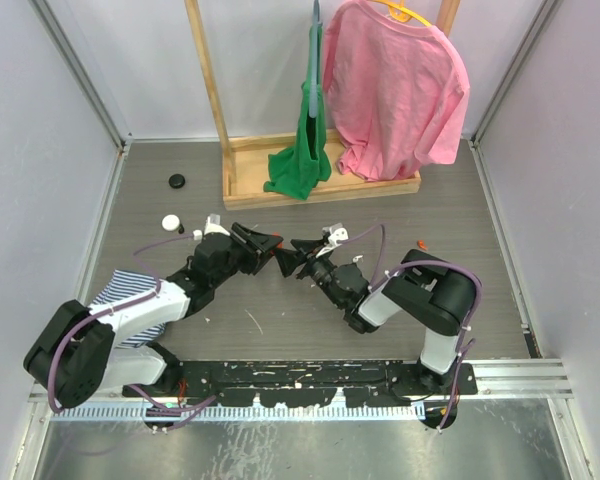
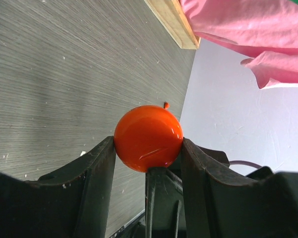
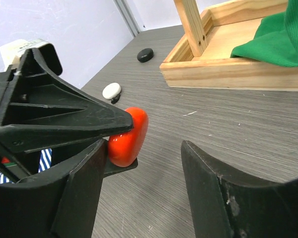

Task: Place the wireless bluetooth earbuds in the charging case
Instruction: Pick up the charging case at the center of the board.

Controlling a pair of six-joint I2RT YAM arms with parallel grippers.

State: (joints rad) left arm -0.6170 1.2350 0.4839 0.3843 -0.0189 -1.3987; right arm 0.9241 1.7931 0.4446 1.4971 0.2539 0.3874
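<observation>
— How far along?

— Early, by the look. Orange charging case (image 2: 148, 138) pinched between the fingers of the left tool (image 1: 269, 244), seemingly clear of the surface (image 3: 238, 129). Nothing seated in it that shows. Cannot tell whether the lid is open.

— And the earbuds?

— Cannot pick out for certain. Possibly the white round piece (image 3: 111, 90) lying well apart from the case, but too small to tell. Insertion all left to do.

— Poses?

— Left arm stretched low toward the middle. Right arm reaching in from the opposite side, right tool (image 3: 144, 148) spread wide just beside the case, gripping nothing.
</observation>
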